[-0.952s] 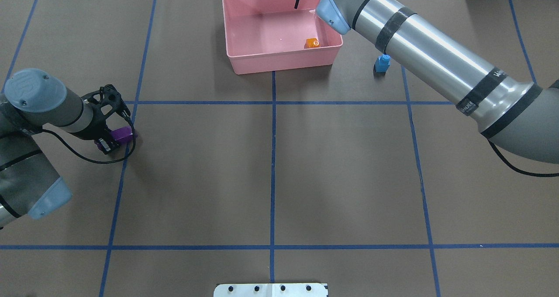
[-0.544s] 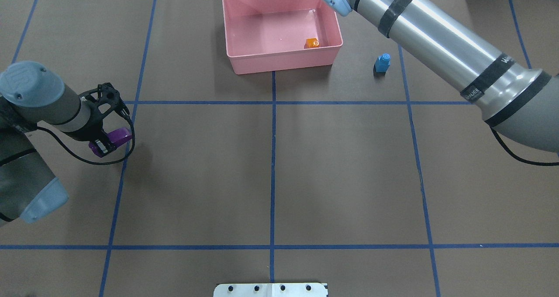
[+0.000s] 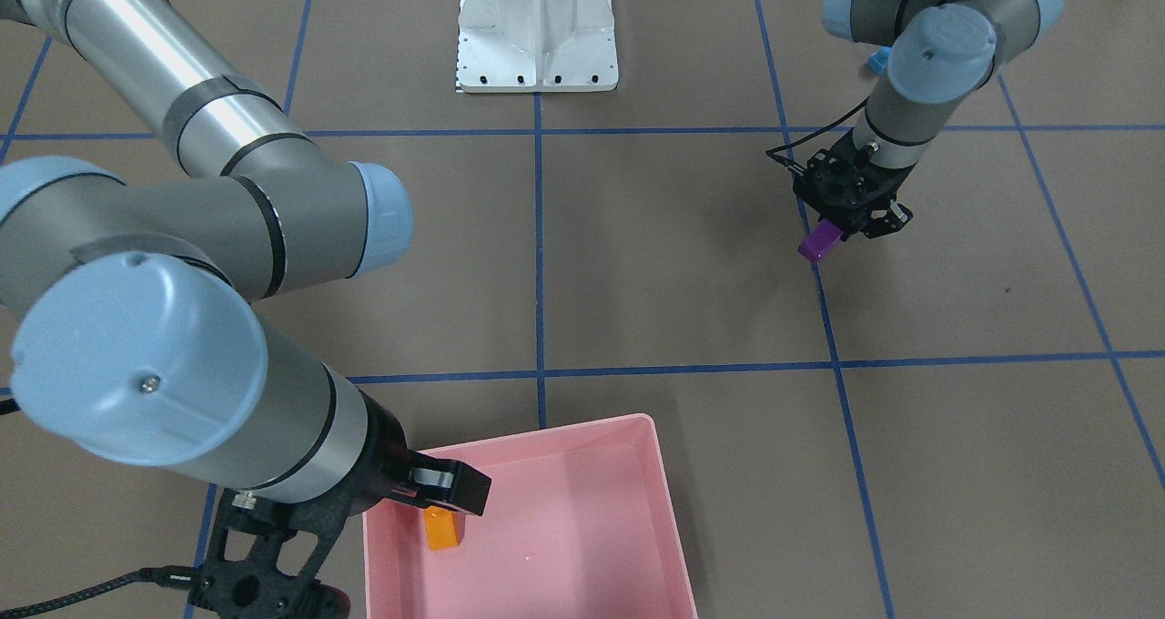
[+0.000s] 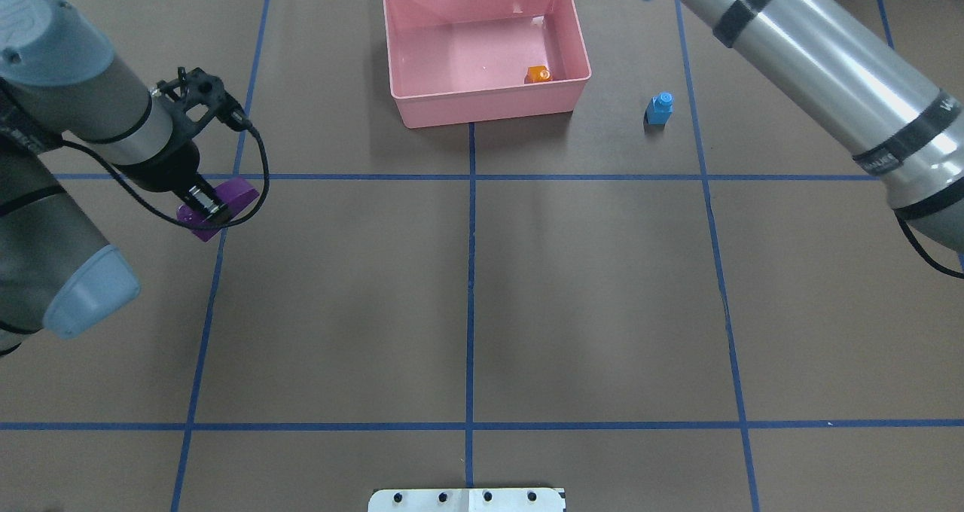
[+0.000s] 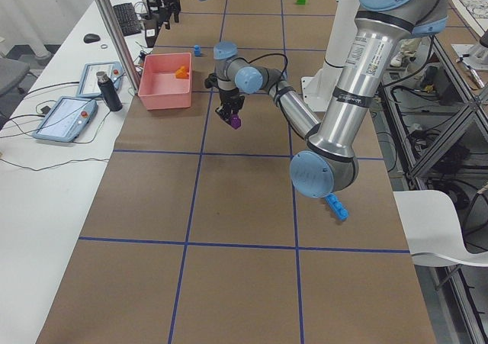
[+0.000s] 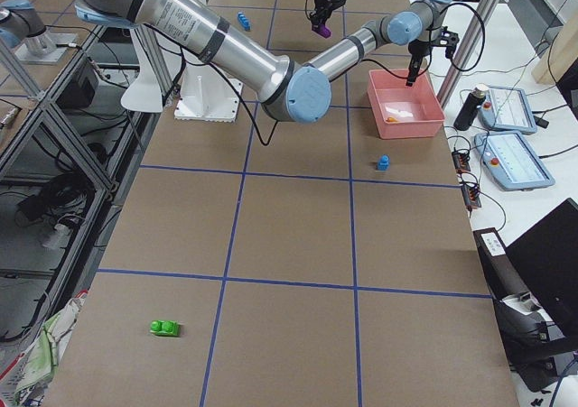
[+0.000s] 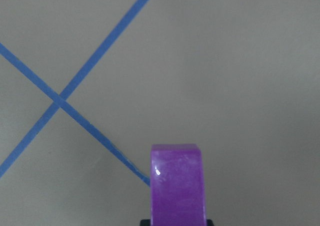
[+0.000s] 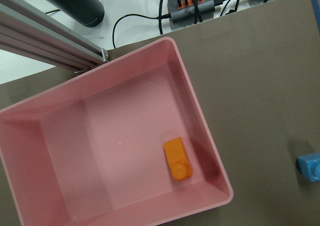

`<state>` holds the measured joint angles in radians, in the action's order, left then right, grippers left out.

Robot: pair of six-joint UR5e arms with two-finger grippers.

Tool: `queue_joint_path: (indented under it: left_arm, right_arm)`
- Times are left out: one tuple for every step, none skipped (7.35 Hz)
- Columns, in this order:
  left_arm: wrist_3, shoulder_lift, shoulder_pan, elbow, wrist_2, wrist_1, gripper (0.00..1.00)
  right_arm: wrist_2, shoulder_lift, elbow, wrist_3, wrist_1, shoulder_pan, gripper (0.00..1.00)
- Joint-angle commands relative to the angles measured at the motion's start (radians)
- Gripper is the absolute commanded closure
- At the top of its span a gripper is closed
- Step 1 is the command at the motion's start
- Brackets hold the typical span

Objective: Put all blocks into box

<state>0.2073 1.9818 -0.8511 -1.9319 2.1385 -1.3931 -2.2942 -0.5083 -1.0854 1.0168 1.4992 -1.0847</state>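
Note:
My left gripper (image 4: 205, 209) is shut on the purple block (image 4: 235, 193), which hangs above the table (image 3: 817, 242) and fills the bottom of the left wrist view (image 7: 178, 186). In the pink box (image 4: 482, 107) lies the orange block (image 4: 538, 74) (image 8: 177, 158). My right gripper (image 3: 450, 494) hovers open over the box's corner (image 3: 669, 510) with nothing in it. The small blue block (image 4: 660, 109) stands right of the box. A green block (image 6: 164, 328) and a long blue block (image 5: 336, 206) lie near the table's ends.
The white robot base (image 3: 537, 27) sits at the near table edge. Beyond the box stand a black bottle (image 8: 70, 3), an aluminium post (image 8: 50, 40) and cables. Tablets (image 5: 65, 115) lie on the side bench.
My left gripper has risen with the purple block and shifted toward the box. The right arm has pulled up and back, so its gripper has left the overhead view.

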Motion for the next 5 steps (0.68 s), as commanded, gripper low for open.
queue_joint_path:
  left_arm:
    - [0.189,0.185,-0.052,0.104,0.027,-0.004,1.00]
    - [0.322,0.300,-0.065,0.188,0.029,-0.006,1.00]
    - [0.433,0.422,-0.074,0.317,0.029,-0.033,1.00]
    - [0.472,0.509,-0.094,0.467,0.029,-0.126,1.00]
    - [0.557,0.570,-0.095,0.622,0.027,-0.288,1.00]
  right_arm:
    - [0.007,-0.161,-0.132,-0.140,0.003,-0.035,0.00]
    - [0.009,-0.215,-0.161,-0.218,0.001,-0.052,0.00]
    - [0.016,-0.260,-0.169,-0.271,-0.008,-0.050,0.00]
    - [0.033,-0.283,-0.169,-0.277,-0.008,-0.032,0.00]
    - [0.070,-0.285,-0.163,-0.277,-0.008,0.001,0.00]
